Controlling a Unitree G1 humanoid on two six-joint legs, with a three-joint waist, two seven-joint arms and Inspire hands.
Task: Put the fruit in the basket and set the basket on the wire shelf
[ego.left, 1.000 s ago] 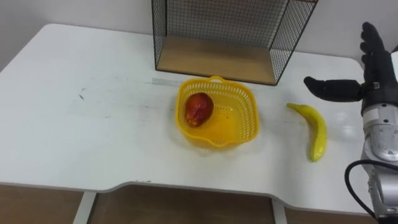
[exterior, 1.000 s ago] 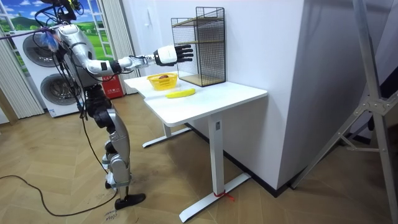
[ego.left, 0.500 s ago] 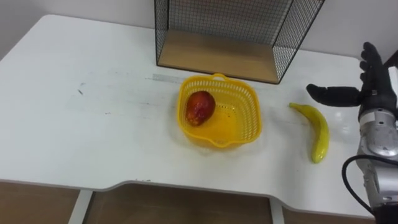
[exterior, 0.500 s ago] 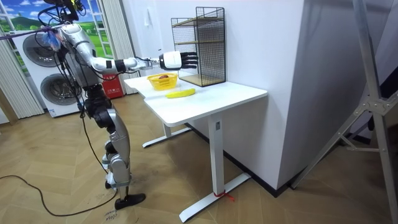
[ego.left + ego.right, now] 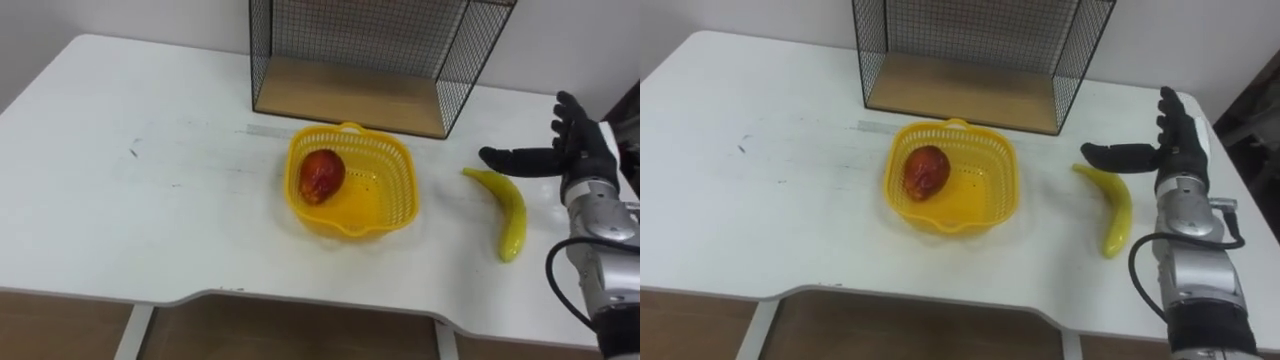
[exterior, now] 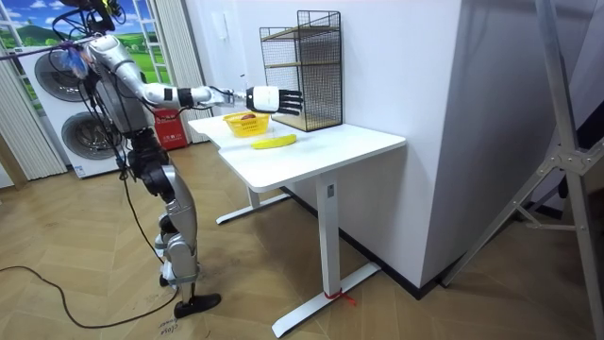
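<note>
the robot stands at the long front side of a white table (image 5: 130,200), on the room view's left, with its right arm stretched level over the tabletop. the right hand (image 5: 578,158) is released: its fingers are straight and spread, pointing up and away, and the thumb sticks out sideways toward the robot's left, holding nothing. in the room view the hand hangs in the air, clear of the tabletop. in the eye views its thumb tip shows just beyond the far end of the banana (image 5: 510,212) and apart from it. the banana lies bare on the table, lengthwise away from the robot, near the right edge and to the right of the yellow plastic basket (image 5: 398,168), not touching it. the basket sits upright near the middle of the table. 1 red mango (image 5: 321,175) lies inside it, against its left wall. behind the basket, at the table's far edge, stands the black wire shelf (image 5: 370,40), its open side facing the robot. the shelf's wooden bottom board (image 5: 350,95) is just behind the basket's far rim.
</note>
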